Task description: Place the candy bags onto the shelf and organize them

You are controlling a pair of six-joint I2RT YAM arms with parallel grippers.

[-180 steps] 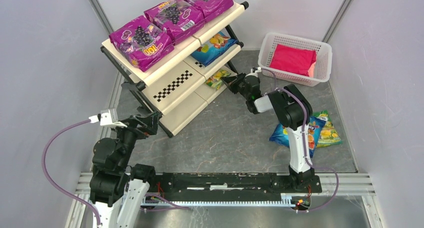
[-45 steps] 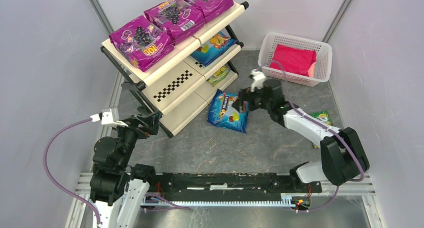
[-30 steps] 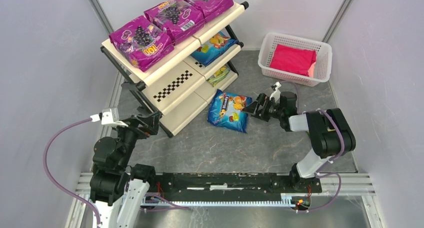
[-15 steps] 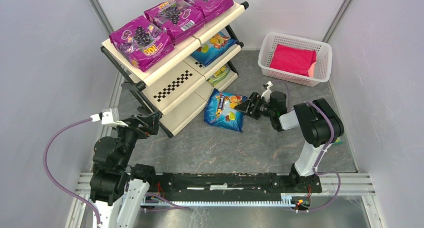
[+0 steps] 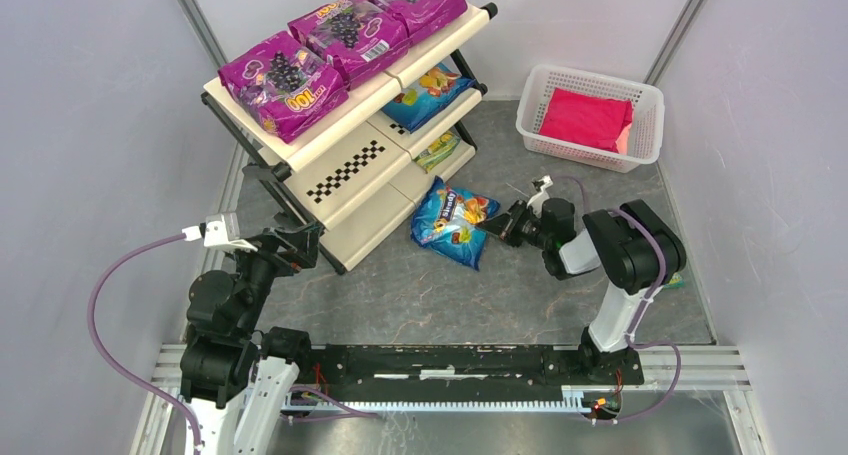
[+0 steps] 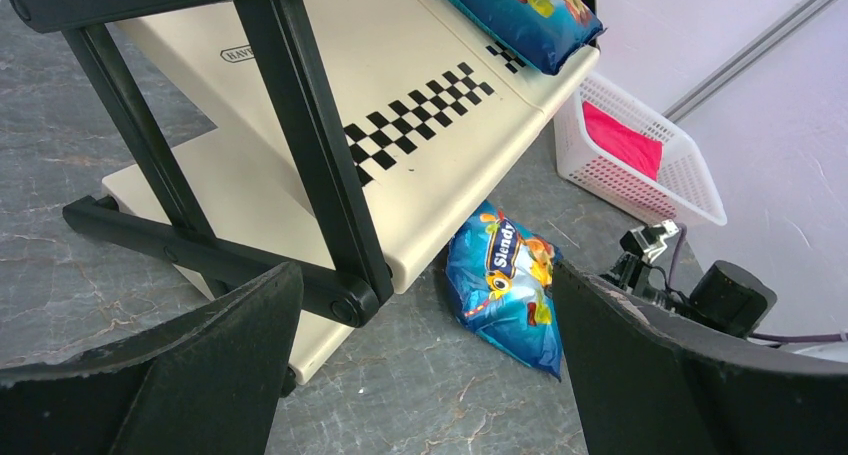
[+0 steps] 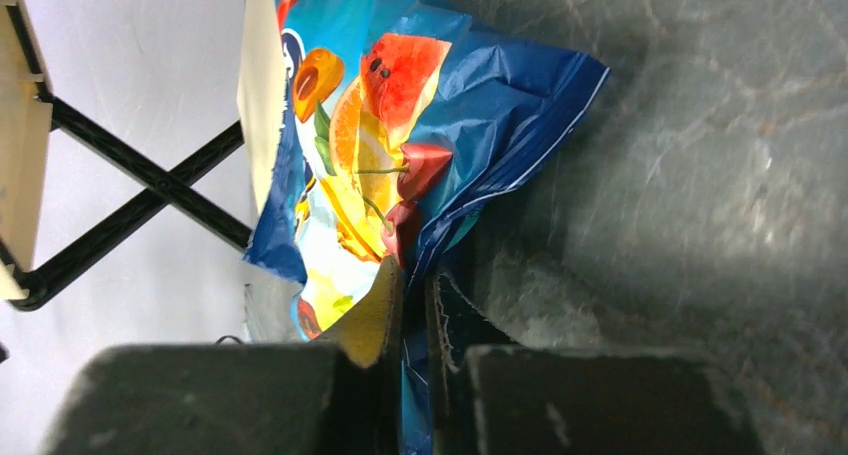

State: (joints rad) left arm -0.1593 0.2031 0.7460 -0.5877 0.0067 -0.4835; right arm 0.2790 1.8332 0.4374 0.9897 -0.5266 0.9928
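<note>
Right hand [image 5: 497, 225], earlier wide, now clamped onto edge of blue candy bag [image 5: 450, 222].

Three magenta candy bags [image 5: 347, 30], two blue candy bags [image 5: 452, 221] and one green-yellow candy bag [image 5: 437, 151] are in plain view. There is one shelf [image 5: 345, 170], one white basket [image 5: 533, 102], one pink-red bundle [image 5: 585, 118] and two arms [image 5: 625, 250].

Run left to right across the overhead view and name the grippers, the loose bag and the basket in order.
From the left: left gripper → blue candy bag → right gripper, shut on the bag's edge → white basket.
</note>
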